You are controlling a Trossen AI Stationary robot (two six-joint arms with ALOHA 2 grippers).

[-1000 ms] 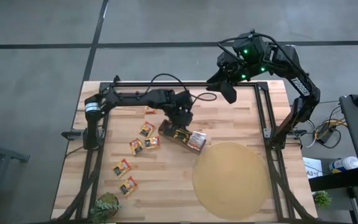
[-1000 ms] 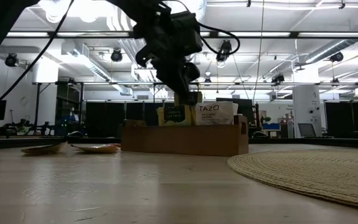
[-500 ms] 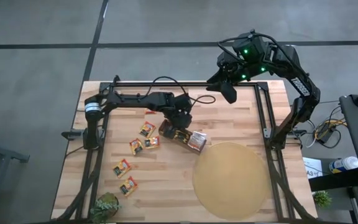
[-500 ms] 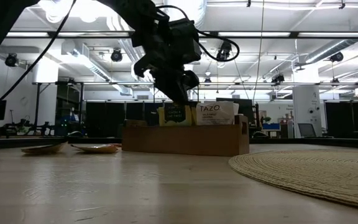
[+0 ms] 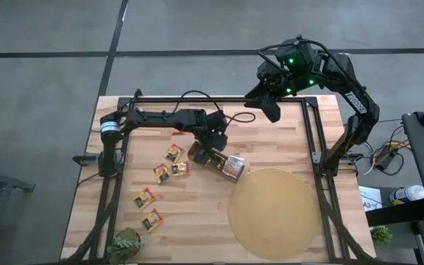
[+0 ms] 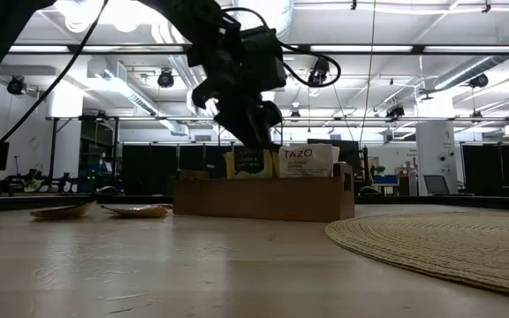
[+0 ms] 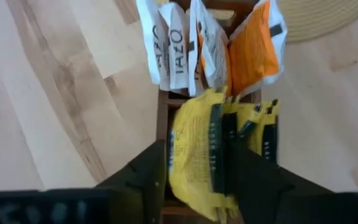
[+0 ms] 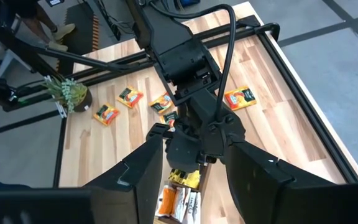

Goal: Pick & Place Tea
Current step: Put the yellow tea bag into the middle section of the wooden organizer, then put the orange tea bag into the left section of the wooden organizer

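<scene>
Now we are holding our left gripper (image 7: 194, 177) over the box (image 5: 216, 159), fingers parting around a yellow sachet (image 7: 197, 149) standing among the filed ones; we should be lifting straight up. Our right gripper (image 5: 269, 108) is waiting open, well apart

Yellow-green sachets (image 7: 197, 155) with black bands; white and orange sachets (image 7: 216, 46); brown box (image 6: 259, 197); tan woven mat (image 5: 274, 213); pale wood-grain surface (image 5: 197, 221).
</scene>
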